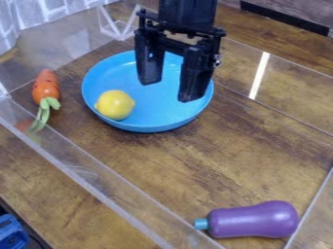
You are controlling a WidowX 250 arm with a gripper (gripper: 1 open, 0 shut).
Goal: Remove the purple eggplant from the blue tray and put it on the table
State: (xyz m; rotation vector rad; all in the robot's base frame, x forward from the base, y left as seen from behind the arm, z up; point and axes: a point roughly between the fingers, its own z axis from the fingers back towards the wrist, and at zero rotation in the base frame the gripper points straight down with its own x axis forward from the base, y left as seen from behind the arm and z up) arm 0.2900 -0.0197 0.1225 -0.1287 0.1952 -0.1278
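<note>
The purple eggplant (256, 220) lies on its side on the wooden table (169, 165) near the front right corner, its teal stem cap pointing left. The blue tray (130, 115) sits at the back left of the table with only a yellow round fruit (116, 104) in it. My gripper (173, 82) hangs over the right half of the tray, pointing down, its two black fingers wide apart and nothing between them. It is far from the eggplant.
An orange carrot (46, 88) with a green top lies on the table left of the tray, by the clear acrylic wall (65, 156). More clear walls run along the table's edges.
</note>
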